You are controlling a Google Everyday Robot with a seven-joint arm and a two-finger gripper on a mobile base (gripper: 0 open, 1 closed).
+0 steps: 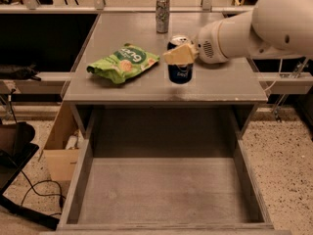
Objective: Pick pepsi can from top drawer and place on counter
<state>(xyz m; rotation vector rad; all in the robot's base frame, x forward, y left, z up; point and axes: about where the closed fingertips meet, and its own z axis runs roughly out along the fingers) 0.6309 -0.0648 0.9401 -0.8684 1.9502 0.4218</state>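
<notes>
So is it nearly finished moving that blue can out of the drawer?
Nearly. Done: the small dark blue soda can is held upright just above the flat grey counter, and the wide grey top drawer below is open and holds no can. In hand: the claw is at the can's top. Left: setting it down, releasing it, and backing away.

counter [222, 82]: chips; pepsi can [180, 74] held in gripper [179, 54] just above

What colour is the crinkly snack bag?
The snack bag is bright green with white letters, in the camera view. The gripper is at the pepsi can.
</notes>
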